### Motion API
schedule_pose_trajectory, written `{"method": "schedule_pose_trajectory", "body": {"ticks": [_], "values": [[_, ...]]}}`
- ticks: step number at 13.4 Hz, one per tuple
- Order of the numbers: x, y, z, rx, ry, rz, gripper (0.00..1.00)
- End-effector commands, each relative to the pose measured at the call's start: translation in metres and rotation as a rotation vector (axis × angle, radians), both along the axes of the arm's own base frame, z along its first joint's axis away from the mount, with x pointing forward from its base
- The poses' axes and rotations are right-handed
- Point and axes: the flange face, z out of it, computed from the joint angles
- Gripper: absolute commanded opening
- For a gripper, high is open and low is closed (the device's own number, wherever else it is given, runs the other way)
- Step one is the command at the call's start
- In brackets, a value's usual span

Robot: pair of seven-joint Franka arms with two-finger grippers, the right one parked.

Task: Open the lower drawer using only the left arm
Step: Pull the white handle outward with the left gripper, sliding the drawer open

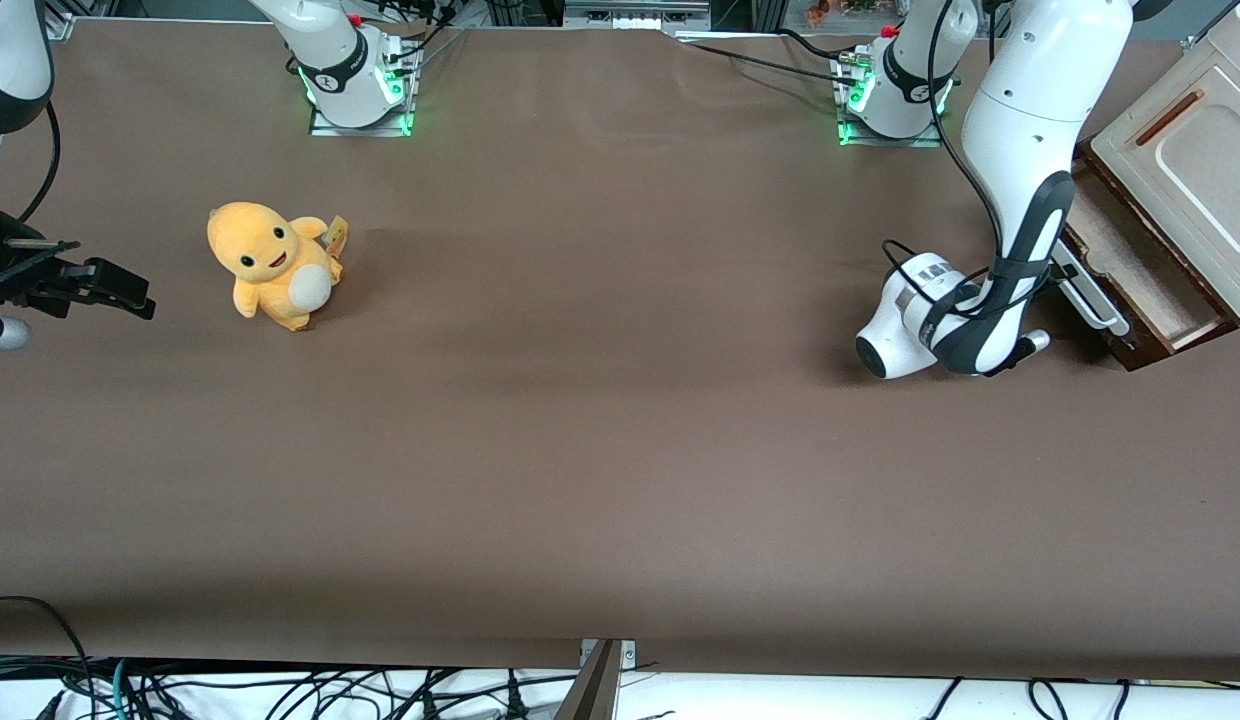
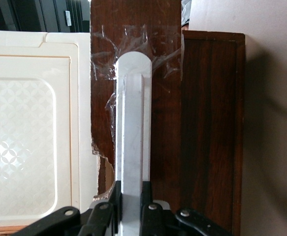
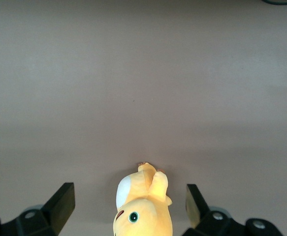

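The big white jointed left arm reaches down at the working arm's end of the brown desk. Its black 2-finger end effector is at the front of the cream cabinet, and its fingers are closed on the white bar handle — 1 finger pressed to each side of the bar.

That handle belongs to the dark brown wooden lower drawer. The drawer is pulled partly out of the cabinet, so its pale tan inside shows in the front view. Crinkled clear tape sticks to the dark wood around the end of the handle. Beside the drawer front is a cream panel with a rounded shape pressed into it.

A soft yellow-orange plush toy sits on the desk toward the parked arm's end — well apart from the drawer.
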Motion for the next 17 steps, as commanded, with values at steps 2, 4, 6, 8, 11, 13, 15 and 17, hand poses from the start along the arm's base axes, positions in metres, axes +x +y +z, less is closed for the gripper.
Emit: {"method": "schedule_pose_trajectory", "body": {"ticks": [2, 4, 6, 8, 11, 13, 15, 17], "values": [[0.006, -0.004, 0.004, 0.004, 0.003, 0.028, 0.08], [0.005, -0.003, 0.002, 0.004, 0.005, 0.029, 0.15], [0.005, -0.002, 0.0, 0.002, 0.008, 0.028, 0.99], [0.006, -0.003, 0.001, 0.001, 0.007, 0.026, 1.0], [0.008, -0.003, 0.003, -0.002, 0.003, 0.026, 1.0], [0.019, -0.006, 0.015, -0.058, 0.049, 0.028, 1.0], [0.033, -0.01, 0.03, -0.128, 0.072, 0.057, 1.0], [0.042, -0.014, 0.045, -0.175, 0.062, 0.072, 1.0]]}}
